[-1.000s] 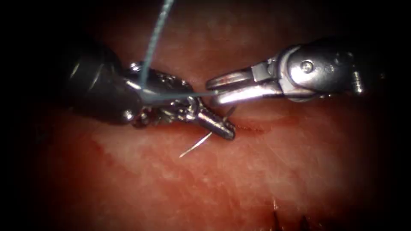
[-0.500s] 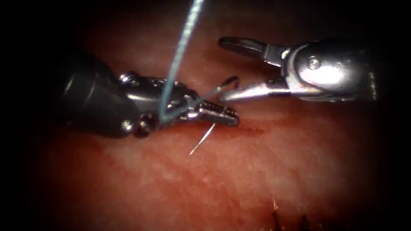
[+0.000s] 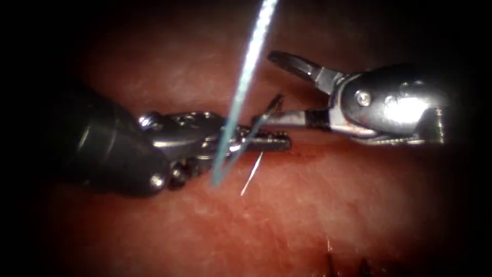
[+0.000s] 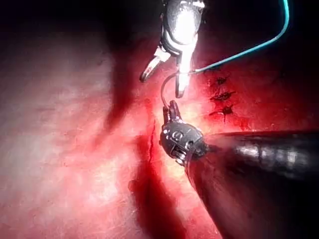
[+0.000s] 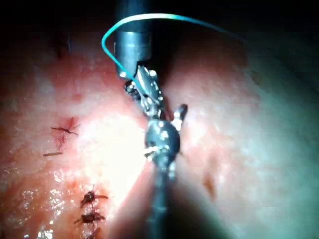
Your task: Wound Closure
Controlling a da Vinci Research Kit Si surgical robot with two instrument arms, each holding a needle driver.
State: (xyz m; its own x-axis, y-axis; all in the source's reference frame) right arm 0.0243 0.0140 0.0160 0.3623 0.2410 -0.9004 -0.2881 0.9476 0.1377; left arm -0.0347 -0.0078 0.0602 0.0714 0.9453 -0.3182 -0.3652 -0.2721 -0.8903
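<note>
My left tool [image 3: 275, 141] lies over the left end of the cut [image 3: 312, 152], jaws shut on the curved needle [image 3: 252, 177] at about mid-curve. The needle's pointed end hangs free just above the tissue [image 3: 287, 215], not in it. Its tail end [image 3: 274, 105] rises between the open jaws of my right tool [image 3: 269, 88], which holds nothing. The blue-green thread [image 3: 246, 77] runs from the tail, loops down past the left tool and climbs out of view. In the left wrist view the needle [image 4: 164, 89] arcs from the left jaws [image 4: 172, 107] up to the right tool [image 4: 164, 77].
Finished dark stitches [image 4: 222, 95] sit beside the tools, also seen as stitches [image 5: 89, 206] and as dark knots [image 3: 333, 261] at the near edge. Red fluid wets the tissue along the cut [image 4: 151, 144]. A short cut thread end [image 5: 52, 154] lies on the tissue.
My right tool, shut on the thread beside the left jaws a second ago, has let go and opened. The left tool has shifted right with the needle, and the thread has swung right.
</note>
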